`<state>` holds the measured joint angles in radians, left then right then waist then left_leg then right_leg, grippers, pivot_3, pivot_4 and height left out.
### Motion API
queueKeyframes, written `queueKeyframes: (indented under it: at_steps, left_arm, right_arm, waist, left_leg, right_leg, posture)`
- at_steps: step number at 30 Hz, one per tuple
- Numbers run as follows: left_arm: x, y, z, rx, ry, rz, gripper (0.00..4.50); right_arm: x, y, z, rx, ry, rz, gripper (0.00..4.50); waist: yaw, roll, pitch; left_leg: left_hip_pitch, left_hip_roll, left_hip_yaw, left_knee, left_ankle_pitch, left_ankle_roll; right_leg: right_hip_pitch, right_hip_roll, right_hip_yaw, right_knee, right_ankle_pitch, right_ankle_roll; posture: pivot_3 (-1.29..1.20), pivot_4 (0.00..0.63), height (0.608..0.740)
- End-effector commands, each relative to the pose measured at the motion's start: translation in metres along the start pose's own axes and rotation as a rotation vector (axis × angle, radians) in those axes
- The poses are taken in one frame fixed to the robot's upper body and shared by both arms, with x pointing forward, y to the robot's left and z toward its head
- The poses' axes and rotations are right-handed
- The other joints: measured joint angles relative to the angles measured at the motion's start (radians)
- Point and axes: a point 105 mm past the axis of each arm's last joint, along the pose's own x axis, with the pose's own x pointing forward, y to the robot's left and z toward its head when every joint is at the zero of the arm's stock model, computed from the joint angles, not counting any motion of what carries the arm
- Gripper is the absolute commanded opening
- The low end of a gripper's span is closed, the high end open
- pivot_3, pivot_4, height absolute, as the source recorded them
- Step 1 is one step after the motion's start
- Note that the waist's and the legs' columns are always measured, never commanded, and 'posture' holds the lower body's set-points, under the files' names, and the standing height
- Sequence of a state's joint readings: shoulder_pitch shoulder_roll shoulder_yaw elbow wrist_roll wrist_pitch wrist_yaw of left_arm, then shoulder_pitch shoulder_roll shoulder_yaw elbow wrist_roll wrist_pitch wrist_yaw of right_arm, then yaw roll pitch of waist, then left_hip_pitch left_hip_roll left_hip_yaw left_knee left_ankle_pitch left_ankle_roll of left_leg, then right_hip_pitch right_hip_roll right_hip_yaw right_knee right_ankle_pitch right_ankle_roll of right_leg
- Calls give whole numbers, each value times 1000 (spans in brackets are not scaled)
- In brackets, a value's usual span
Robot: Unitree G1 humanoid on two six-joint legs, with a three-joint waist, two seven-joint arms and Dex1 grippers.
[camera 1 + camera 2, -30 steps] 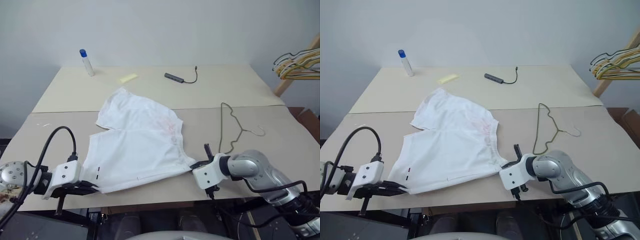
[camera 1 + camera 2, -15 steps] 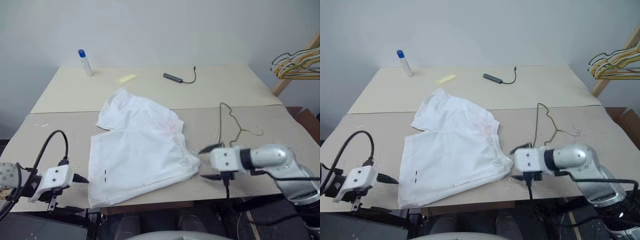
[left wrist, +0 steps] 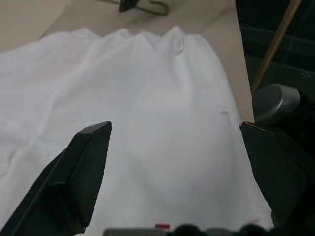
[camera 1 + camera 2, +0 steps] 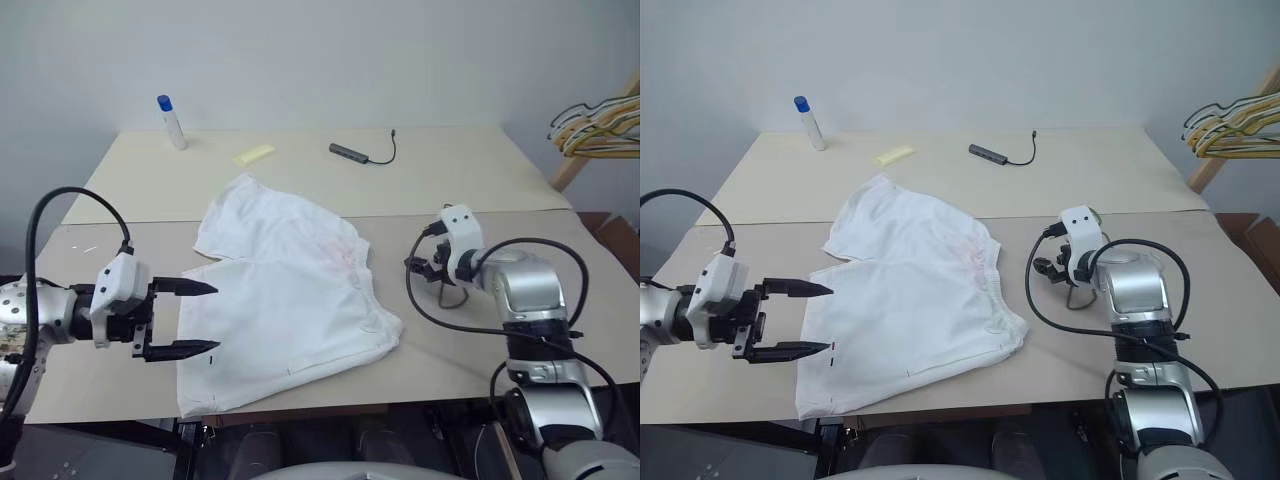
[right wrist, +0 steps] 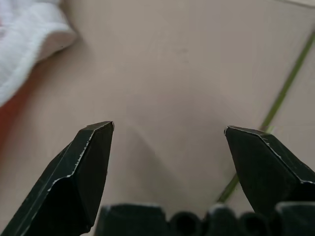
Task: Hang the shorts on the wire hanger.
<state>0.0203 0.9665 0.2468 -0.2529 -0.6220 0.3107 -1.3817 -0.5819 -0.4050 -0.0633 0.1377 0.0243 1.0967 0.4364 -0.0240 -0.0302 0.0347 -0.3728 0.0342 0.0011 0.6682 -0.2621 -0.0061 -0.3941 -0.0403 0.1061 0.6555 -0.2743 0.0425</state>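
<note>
1. Both my pincers have let go of the shorts [image 4: 285,290] and now stand spread and empty.
2. My left pincer [image 4: 180,320] has lifted, hovering just beside the hem.
3. My right pincer [image 4: 432,268] has swung over the wire hanger [image 5: 280,98], which lies on the counter [image 4: 300,160] beneath it; I judge grasping it comes next.
</note>
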Motion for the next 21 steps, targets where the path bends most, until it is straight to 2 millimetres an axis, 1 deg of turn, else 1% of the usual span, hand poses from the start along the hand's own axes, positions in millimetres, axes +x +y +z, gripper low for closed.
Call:
queueKeyframes:
  at_steps: [1, 4, 7, 10, 11, 13, 17, 21]
  left_arm:
    - [8, -4, 15, 22, -60, -18, 4500]
    - [13, -7, 15, 18, -68, -26, 4500]
    - [16, -10, 14, 15, -70, -33, 4500]
    - [16, -11, 14, 14, -75, -37, 4500]
    - [16, -11, 14, 15, -77, -37, 4500]
    - [16, -10, 14, 25, -81, -29, 4500]
    - [18, -9, 16, 35, -90, -25, 4500]
    - [21, -9, 18, 42, -97, -30, 4500]
  right_arm:
    - [0, -20, 14, 35, -60, -123, 4184]
    - [7, -23, 8, 106, -52, -125, 4184]
    - [12, -20, 2, 148, -26, -103, 4184]
    - [15, -12, -2, 177, -1, -52, 4184]
    - [16, -8, -6, 156, 20, -35, 4018]
    - [19, -7, -12, 153, 48, -41, 3650]
    - [24, -3, -24, 143, 100, -35, 2267]
    - [25, -1, -28, 146, 120, -35, 864]
  waist:
    - [-7, 0, 0]
    - [-24, 0, 0]
    - [-41, 0, 0]
    - [-55, 0, 0]
    - [-57, 0, 0]
    - [-61, 0, 0]
    - [-71, -1, 0]
    - [-74, -1, -1]
  left_leg:
    - [0, 0, 0, 0, 0, 0]
    - [1, 0, 0, 0, 0, 0]
    - [2, 0, 0, 0, 0, 0]
    - [2, 0, -1, 0, 0, 0]
    - [2, 0, -1, 0, 0, 0]
    - [3, 0, -1, 0, 0, 0]
    - [5, 0, -2, 0, 0, 0]
    - [5, 1, -3, 0, 0, 0]
  right_leg:
    - [0, 0, 0, 0, 0, 0]
    - [0, 0, 0, 1, 0, 0]
    - [1, 0, 0, 1, 0, 0]
    - [1, 1, 0, 1, 0, 0]
    - [1, 1, 1, 1, 0, 0]
    - [2, 1, 0, 1, 0, 0]
    - [5, 1, 0, 0, 0, 0]
    - [5, 1, 0, 0, 0, 0]
  posture:
    - [-3, 0, 740]
    - [-1, 0, 740]
    - [3, 0, 740]
    - [5, 0, 740]
    - [7, 0, 740]
    - [11, 0, 740]
    - [13, 0, 740]
    - [9, 0, 740]
